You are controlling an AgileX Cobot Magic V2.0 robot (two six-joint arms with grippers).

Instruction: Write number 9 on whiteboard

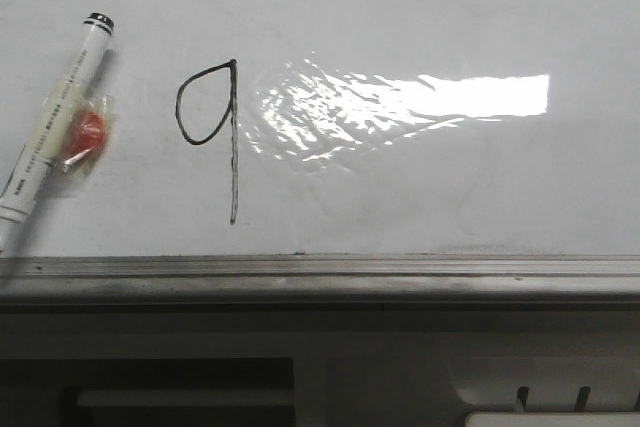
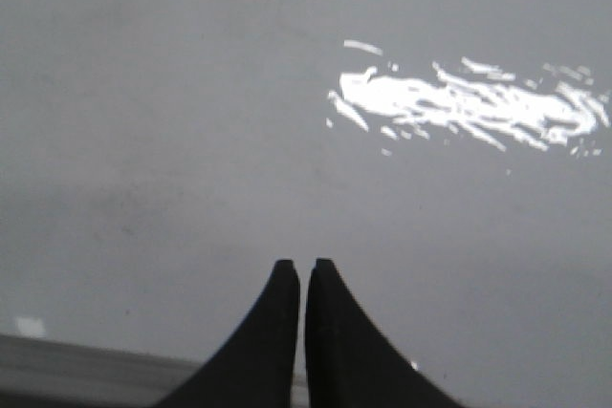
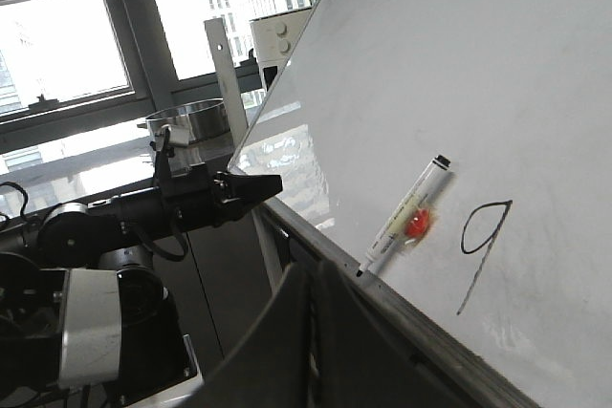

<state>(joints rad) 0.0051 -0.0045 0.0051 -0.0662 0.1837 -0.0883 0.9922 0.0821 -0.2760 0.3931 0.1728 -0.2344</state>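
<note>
- We see the number 9 complete on the whiteboard, its tail vertical.
- Our left gripper and right gripper are both closed, empty, off the board; the left arm is nearer.

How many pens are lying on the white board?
1. The marker lies on the whiteboard, left of the number 9, slanted, with its tip toward the grey rail. A small red thing is stuck to it.

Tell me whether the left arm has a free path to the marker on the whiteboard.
Probably yes. The marker lies uncovered on the whiteboard, left of the 9, and the left gripper, fingers shut and empty, has only bare board before it.
</note>
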